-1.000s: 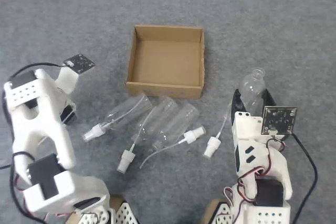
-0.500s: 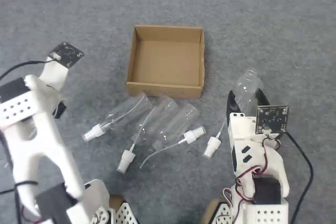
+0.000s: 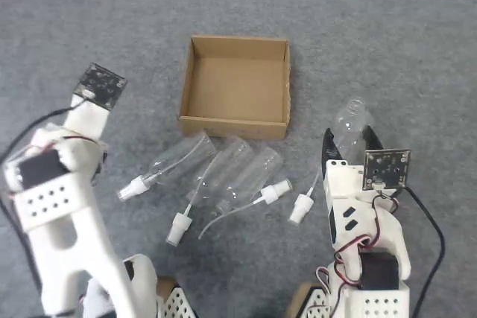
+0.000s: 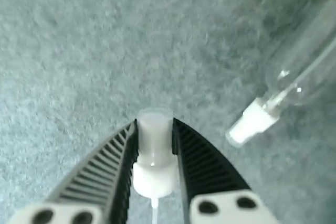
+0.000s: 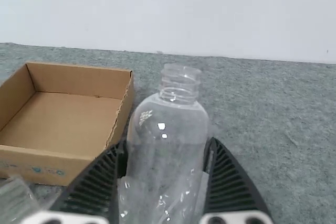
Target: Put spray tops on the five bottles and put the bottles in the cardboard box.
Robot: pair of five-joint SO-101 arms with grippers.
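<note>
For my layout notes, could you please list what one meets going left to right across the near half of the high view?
Left arm → group of lying clear bottles → loose spray top → uncapped bottle held in the jaws of the right gripper.

**Grey carpeted table, box and bottles on it**

The table [image 3: 417, 50] is covered in grey carpet up to a pale wall at the far edge. An open cardboard box [image 3: 237, 87] sits upright on it near the middle. Just in front of the box, three clear bottles [image 3: 229, 160] lie on their sides, close together and slanted. White spray tops [image 3: 133, 188] show on the ends of two. Two more white tops with thin tubes [image 3: 302, 206] lie beside them.
</note>
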